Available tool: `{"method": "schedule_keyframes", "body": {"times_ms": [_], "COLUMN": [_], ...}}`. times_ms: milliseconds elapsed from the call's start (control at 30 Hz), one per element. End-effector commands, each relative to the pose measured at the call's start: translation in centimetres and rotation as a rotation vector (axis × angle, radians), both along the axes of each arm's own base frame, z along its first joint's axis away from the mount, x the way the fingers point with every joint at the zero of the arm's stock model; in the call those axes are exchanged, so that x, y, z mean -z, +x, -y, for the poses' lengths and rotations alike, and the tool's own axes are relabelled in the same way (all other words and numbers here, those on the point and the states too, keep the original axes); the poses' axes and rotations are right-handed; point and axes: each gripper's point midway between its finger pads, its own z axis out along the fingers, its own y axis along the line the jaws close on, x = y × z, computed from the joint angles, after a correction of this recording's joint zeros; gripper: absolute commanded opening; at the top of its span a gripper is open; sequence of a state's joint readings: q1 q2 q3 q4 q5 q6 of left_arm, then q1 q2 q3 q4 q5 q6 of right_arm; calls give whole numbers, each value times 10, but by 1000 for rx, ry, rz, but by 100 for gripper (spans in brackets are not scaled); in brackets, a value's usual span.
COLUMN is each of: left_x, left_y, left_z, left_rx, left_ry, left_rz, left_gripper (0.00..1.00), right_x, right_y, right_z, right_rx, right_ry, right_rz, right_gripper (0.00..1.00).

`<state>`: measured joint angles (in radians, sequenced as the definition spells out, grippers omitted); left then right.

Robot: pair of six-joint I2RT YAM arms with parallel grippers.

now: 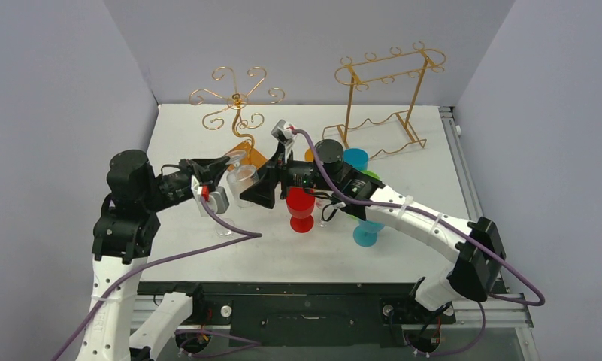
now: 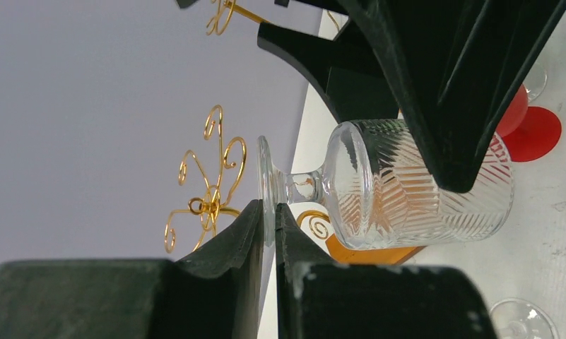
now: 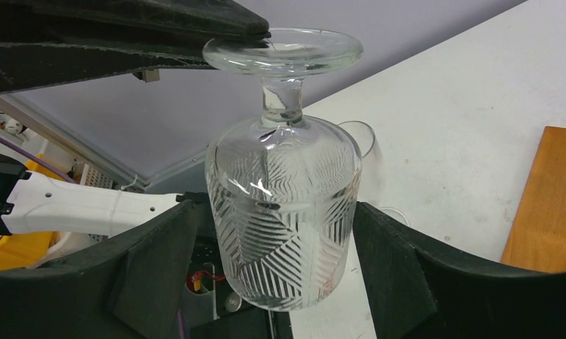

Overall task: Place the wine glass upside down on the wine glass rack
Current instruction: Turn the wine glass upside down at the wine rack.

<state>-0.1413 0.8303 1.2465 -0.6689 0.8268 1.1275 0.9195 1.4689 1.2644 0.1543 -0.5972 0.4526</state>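
The clear ribbed wine glass (image 1: pixel 243 180) hangs above the table in front of the wine glass rack (image 1: pixel 237 101), a gold wire tree on a brown wooden base (image 3: pixel 548 205). My left gripper (image 2: pixel 268 212) is shut on the rim of the glass's round foot (image 3: pixel 283 51). My right gripper (image 3: pixel 274 208) is open. Its fingers (image 3: pixel 393 261) flank the bowl (image 3: pixel 283 212) with a gap on each side. In the left wrist view the rack (image 2: pixel 209 191) shows behind the foot.
A taller gold wire frame rack (image 1: pixel 384 98) stands at the back right. A red glass (image 1: pixel 301 207), a blue glass (image 1: pixel 367 233) and a teal cup (image 1: pixel 355 159) crowd under my right arm. Another clear glass (image 1: pixel 224 226) sits near my left wrist.
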Motion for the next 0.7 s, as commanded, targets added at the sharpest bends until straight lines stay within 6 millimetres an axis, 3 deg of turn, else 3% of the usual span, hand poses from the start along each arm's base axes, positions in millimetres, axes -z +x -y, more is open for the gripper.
{"method": "schedule_keyframes", "body": {"times_ms": [0, 267, 333, 467, 567, 667], "left_x": [-39, -46, -46, -49, -52, -54], "left_y": [-3, -2, -2, 0, 6, 12], "left_z": [7, 7, 6, 7, 6, 3], "left_rx": [45, 33, 31, 26, 2, -33], "left_ry": [-21, -24, -21, -43, -80, -111], "left_rz": [215, 237, 237, 231, 202, 161], "left_gripper": [0, 0, 0, 0, 19, 51], "right_x": [-30, -25, -23, -25, -24, -25], "right_y": [-16, -16, -15, -4, 14, 34], "right_z": [-14, -24, -23, -22, -20, -15], "right_rx": [-103, -109, -103, -56, 35, 116], "right_ry": [111, 110, 105, 96, 90, 105], "right_rz": [20, 29, 45, 82, 135, 174], "right_gripper": [76, 74, 67, 37, 21, 9]}}
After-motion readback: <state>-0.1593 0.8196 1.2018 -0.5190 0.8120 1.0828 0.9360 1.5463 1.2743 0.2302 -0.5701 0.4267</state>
